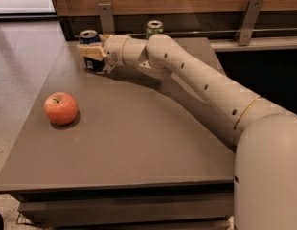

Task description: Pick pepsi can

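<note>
The pepsi can, dark blue with a silver top, stands upright at the far left corner of the brown table. My gripper is at the can, reaching in from the right at the height of its body. Its jaws are closing and stand on either side of the can, with one cream finger crossing the can's front. The lower part of the can is partly hidden by the gripper. The can rests on the table.
A light green can stands at the table's back edge, behind my arm. A red apple lies at the left side of the table. A wooden wall with metal brackets runs behind the table.
</note>
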`<state>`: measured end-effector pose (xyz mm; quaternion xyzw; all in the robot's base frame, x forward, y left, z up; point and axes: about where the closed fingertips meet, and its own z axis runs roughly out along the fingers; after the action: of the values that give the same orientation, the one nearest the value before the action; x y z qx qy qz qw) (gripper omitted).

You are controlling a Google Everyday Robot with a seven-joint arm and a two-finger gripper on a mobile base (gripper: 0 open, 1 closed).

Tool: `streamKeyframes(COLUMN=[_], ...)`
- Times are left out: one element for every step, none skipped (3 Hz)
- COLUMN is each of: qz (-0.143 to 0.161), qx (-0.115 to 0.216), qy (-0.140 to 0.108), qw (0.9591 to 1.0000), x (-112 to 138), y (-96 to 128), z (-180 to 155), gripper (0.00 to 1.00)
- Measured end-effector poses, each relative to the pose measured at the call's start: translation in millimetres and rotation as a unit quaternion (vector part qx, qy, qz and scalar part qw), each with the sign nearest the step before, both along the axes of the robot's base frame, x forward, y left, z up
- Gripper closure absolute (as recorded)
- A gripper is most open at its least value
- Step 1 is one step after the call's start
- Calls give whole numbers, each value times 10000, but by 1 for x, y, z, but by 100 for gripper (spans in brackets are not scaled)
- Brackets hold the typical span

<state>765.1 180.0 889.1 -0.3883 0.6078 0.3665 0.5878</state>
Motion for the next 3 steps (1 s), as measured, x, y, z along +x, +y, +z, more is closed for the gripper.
streamKeyframes(qz=[22, 40, 87], qx=[2, 4, 125], qy=[2, 4, -9], qw=[10000, 10000, 9999], x=[-1, -2, -6], y=[3, 6, 6], z=[0, 0, 1], gripper=[88, 100, 100])
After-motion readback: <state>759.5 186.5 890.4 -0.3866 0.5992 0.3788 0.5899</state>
